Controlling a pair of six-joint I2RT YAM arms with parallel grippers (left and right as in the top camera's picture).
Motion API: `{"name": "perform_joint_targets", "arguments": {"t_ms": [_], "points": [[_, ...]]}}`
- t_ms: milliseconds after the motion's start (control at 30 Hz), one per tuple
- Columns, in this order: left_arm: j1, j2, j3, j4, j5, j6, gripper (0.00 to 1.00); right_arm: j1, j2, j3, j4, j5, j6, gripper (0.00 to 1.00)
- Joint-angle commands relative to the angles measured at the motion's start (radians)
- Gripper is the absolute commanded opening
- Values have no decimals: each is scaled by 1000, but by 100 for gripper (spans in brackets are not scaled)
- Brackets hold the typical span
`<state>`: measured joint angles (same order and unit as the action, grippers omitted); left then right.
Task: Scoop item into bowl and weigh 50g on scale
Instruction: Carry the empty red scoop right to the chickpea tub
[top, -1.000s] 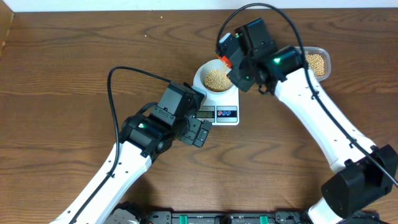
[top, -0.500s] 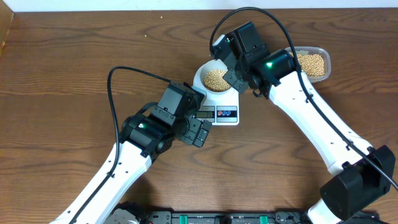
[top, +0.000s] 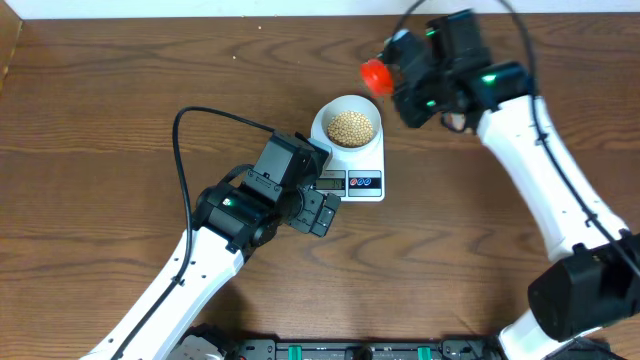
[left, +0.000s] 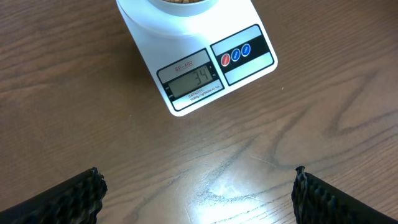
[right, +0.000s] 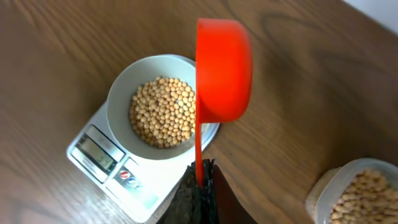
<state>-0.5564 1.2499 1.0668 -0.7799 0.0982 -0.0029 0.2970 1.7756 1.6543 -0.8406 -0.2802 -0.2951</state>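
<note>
Your right gripper (right: 200, 177) is clamped on the red scoop (right: 224, 68), held just upper right of the bowl (top: 322, 120). Beans (top: 351, 126) fill the bowl on the scale (left: 186, 43), and the display (left: 191, 81) reads 34. You're short of fifty, so more must come from the tub (right: 354, 186). Your left gripper (top: 322, 213) hangs wide and empty below the scale.

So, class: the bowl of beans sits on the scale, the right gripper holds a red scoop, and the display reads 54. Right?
Not quite. The display reads 34, not 54, as the left wrist view shows. The bowl of beans does sit on the scale, and the right gripper holds the red scoop.
</note>
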Motion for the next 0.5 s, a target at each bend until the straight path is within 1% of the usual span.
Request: {"name": "perform_joint_targets", "arguments": {"t_ms": [0, 133, 233, 467], "points": [[3, -3, 6, -2, -5, -1, 98, -74, -18, 21, -14, -234, 33, 1], [3, -2, 6, -2, -5, -1, 98, -164, -18, 21, -52, -376, 35, 1], [3, -3, 6, -2, -5, -1, 98, -217, -18, 21, -78, -385, 74, 1], [3, -3, 6, -2, -5, -1, 98, -306, -18, 21, -160, -385, 74, 1]]}}
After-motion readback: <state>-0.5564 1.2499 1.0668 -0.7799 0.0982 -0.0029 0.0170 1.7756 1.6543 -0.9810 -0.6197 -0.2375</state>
